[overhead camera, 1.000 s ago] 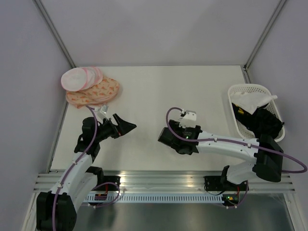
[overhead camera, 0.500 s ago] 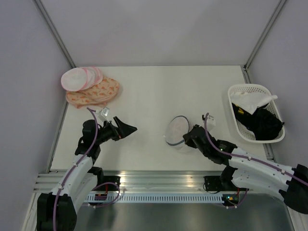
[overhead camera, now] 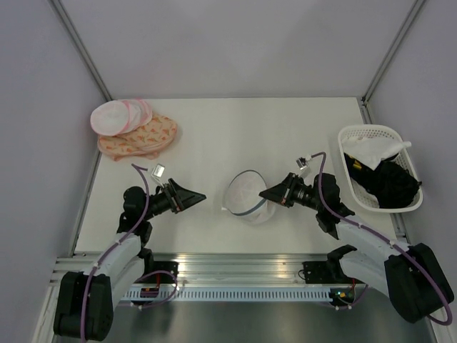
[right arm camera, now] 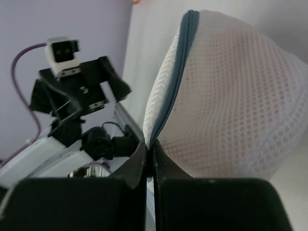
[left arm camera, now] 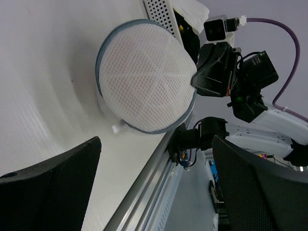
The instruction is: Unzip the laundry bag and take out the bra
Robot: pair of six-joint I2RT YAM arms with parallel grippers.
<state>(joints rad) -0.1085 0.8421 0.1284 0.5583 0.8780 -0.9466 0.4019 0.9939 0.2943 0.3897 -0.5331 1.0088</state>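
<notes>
On the counter (overhead camera: 285, 128), the laundry bag (overhead camera: 245, 193) stands on edge, its rim pinched by the fully closed right tool (overhead camera: 264, 193). The left tool (overhead camera: 198, 194) gapes wide and empty, apart from the bag.

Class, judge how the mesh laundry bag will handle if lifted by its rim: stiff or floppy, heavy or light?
Probably light: the laundry bag is thin open mesh, held tilted on edge by a pinch of the right gripper. Likely half floppy: the zipper rim holds a rounded outline, yet the mesh between should sag.
</notes>
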